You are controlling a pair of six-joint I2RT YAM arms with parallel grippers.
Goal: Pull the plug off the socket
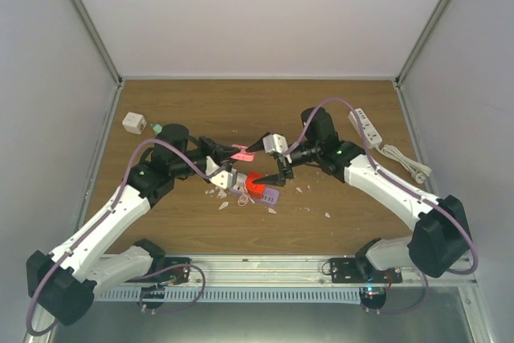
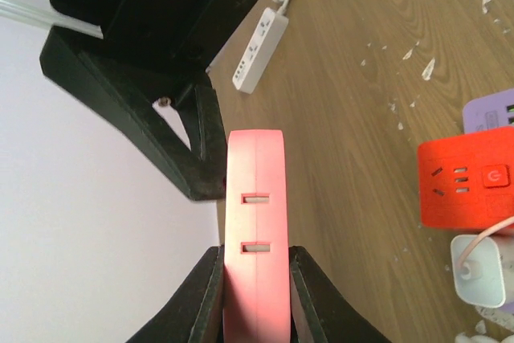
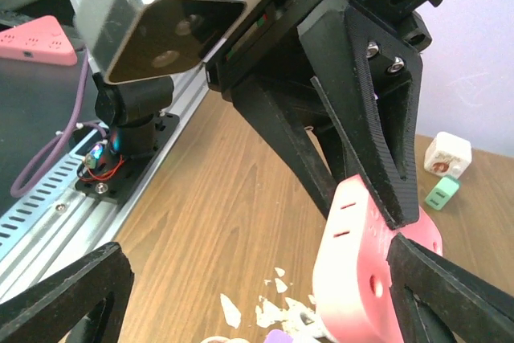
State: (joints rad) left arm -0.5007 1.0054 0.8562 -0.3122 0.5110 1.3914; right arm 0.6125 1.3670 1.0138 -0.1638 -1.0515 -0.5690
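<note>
The left gripper (image 2: 255,279) is clenched on the pink socket (image 2: 255,214), held above the middle of the table (image 1: 337,110) with no plug in the slots that show, while the right gripper (image 3: 257,259) gapes empty just right of it, so the pull looks done.

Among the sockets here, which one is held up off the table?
The pink socket, clamped in the left hand. The red socket, the purple socket and the white strip all lie on the table.
</note>
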